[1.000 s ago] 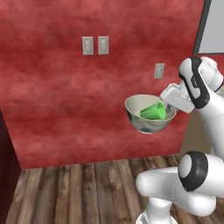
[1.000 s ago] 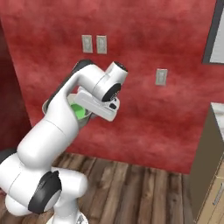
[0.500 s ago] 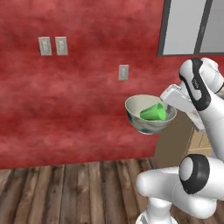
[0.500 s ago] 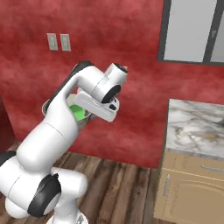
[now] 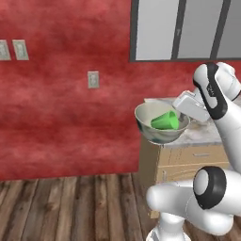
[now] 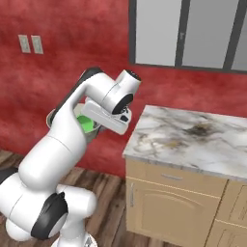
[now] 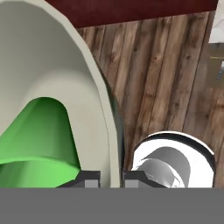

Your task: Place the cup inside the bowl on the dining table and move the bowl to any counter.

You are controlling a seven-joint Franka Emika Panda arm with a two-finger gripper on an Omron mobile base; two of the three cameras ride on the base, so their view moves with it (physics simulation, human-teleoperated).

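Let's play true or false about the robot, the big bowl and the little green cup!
1. The small bright green cup lies inside the round grey-beige bowl. True.
2. The bowl rests on the white-grey marble counter. False: the gripper holds it in the air by its rim, beside the counter.
3. The cup stands upright. False: it lies tipped on its side.
4. The floor is brown wooden planks. True.
5. The wall is blue. False: it is red.
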